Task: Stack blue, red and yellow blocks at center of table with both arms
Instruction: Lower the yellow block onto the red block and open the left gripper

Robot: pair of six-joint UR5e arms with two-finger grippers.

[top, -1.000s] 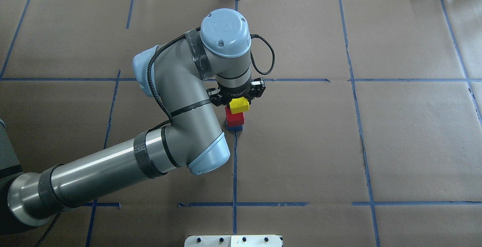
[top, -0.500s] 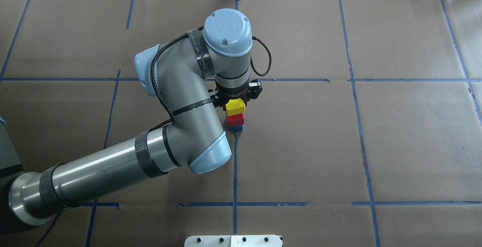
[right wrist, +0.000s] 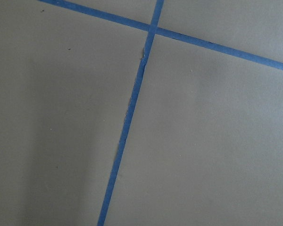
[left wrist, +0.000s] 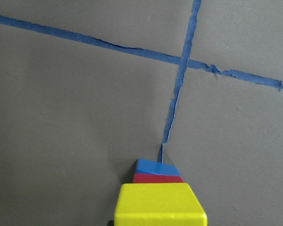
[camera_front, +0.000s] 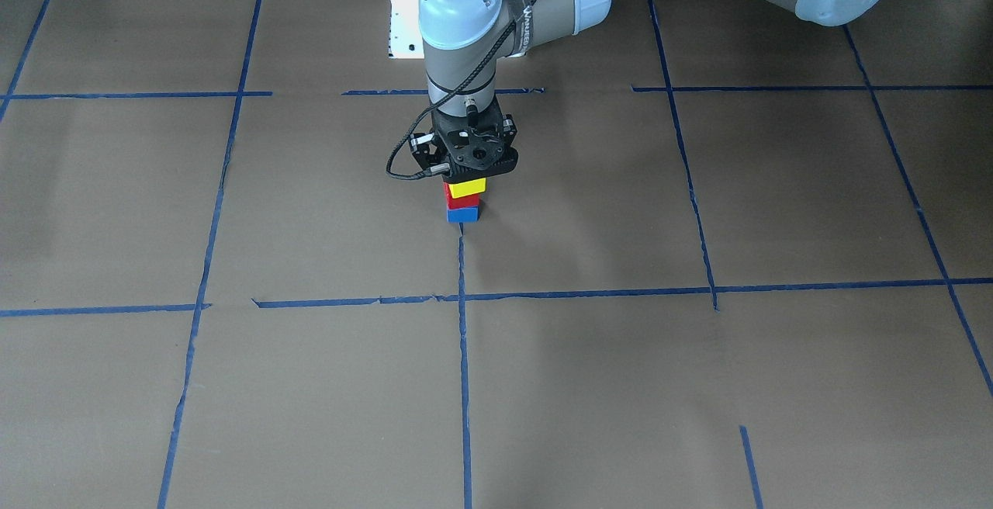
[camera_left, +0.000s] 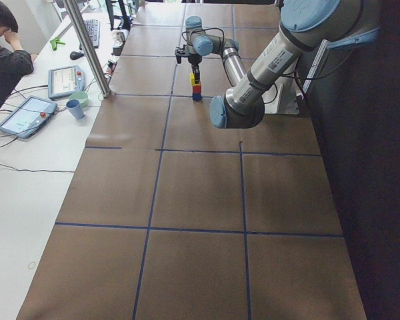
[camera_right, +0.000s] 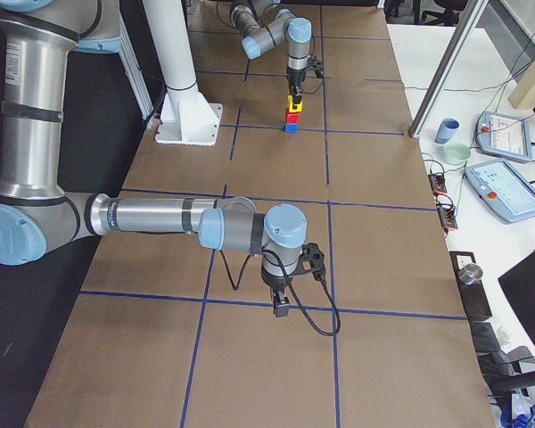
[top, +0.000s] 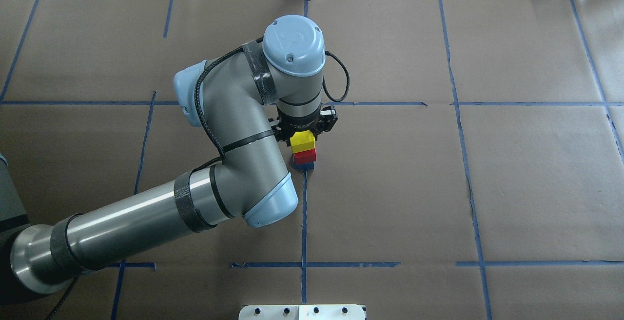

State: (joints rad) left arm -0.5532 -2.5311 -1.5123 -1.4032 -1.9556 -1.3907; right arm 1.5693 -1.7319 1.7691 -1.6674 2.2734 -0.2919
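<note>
The left gripper [camera_front: 468, 172] hangs straight down over the middle of the brown surface [camera_front: 698, 385], pinching the yellow block [camera_front: 467, 188] from the sides. Its fingertips are hard to pick out. From the front the black gripper body covers them, from overhead the wrist hides most of the gripper, and in the left wrist view the bottom edge of the frame cuts them off.

The yellow block sits directly over the red block [camera_front: 463, 203], which rests on the blue block [camera_front: 463, 215]. The blue one stands on the surface at the end of a line of blue tape [camera_front: 462, 338]. No view shows clearly whether the yellow block already touches the red one or hangs just above it. In the left wrist view the yellow block fills the lower edge, and only thin strips of red and blue show behind it. From overhead the blue block is a mere sliver under the red.

The right gripper [camera_right: 283, 308] shows only in the side view from the robot's right, low over a tape crossing and well apart from the stack. I cannot tell whether it is spread or pressed together. Its own wrist camera shows only bare surface and crossed tape.

A white plate [top: 302, 311] is cut off by the bottom edge of the overhead view.
</note>
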